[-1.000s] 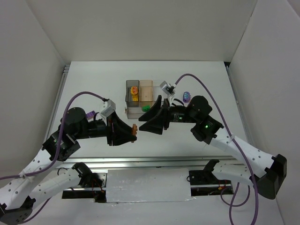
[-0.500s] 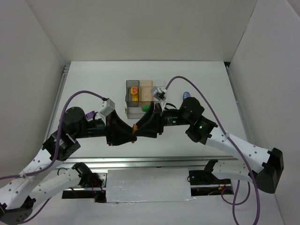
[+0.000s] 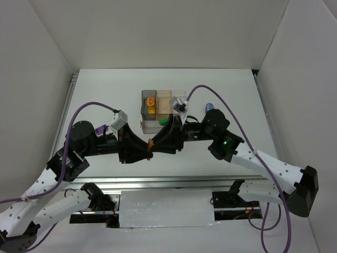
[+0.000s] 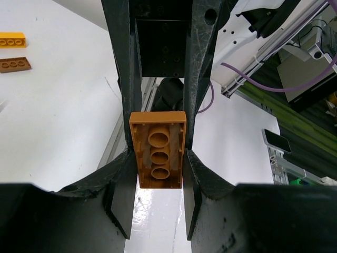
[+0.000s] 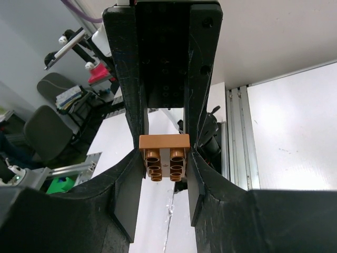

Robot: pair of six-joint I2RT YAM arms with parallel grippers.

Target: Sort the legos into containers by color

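An orange-brown lego brick [image 3: 151, 143] hangs above the table between both grippers, in front of the compartment tray [image 3: 164, 96]. My left gripper [image 3: 148, 148] is shut on it; the left wrist view shows its hollow underside [image 4: 158, 150] between my fingertips. My right gripper [image 3: 154, 141] meets it from the other side and is closed on its sides, with its studded face [image 5: 164, 155] towards that camera. The tray's grey compartment holds yellow and orange bricks [image 3: 151, 104]. A green brick [image 3: 164, 121] shows in the long compartment, partly hidden by the right gripper.
A purple brick [image 3: 209, 105] lies right of the tray, behind the right arm. Another purple piece [image 3: 100, 128] shows by the left arm. A yellow brick [image 4: 11, 39] and a brown brick [image 4: 15, 64] lie on the table in the left wrist view. White walls enclose three sides.
My right gripper has moved left, away from the tray, to the brick held by my left gripper and has closed around it. The left arm has barely moved.
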